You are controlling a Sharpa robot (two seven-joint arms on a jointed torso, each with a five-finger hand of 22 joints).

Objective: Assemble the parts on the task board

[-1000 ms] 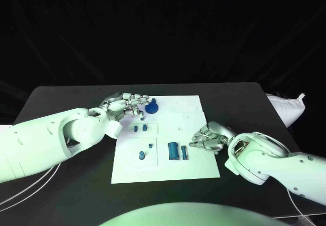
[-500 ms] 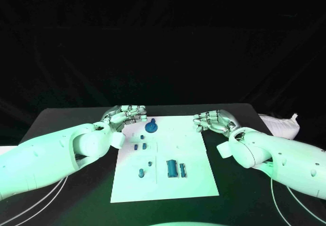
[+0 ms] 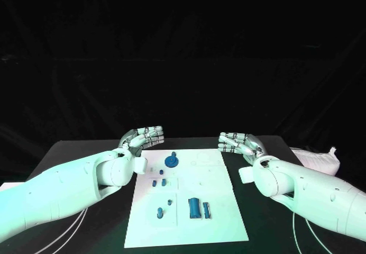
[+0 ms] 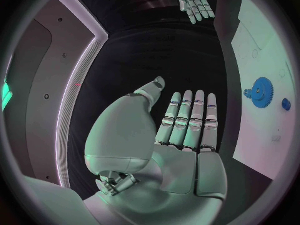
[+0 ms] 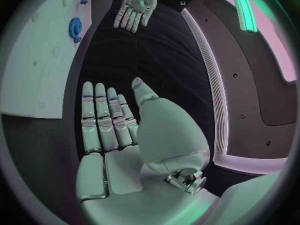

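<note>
Hands: left hand (image 3: 145, 138) and right hand (image 3: 238, 143) are being held flat, fingers extended, nothing gripped.
Gear (image 3: 172, 160): judged light, stiff, best pinched at its rim.

Matt white task board (image 3: 217, 211); glossy blue parts (image 3: 196, 207).

The black table (image 3: 84, 151) spreads out in front of me, its bare top darkest toward 9 o'clock. A black curtain (image 3: 183, 69) hangs in folds behind it at 12 o'clock. At 3 o'clock I see a crumpled white cloth (image 3: 317, 157) lying at the table's right edge. Down at 8 o'clock, thin white cables (image 3: 72, 227) curve across the table's near left corner.
</note>
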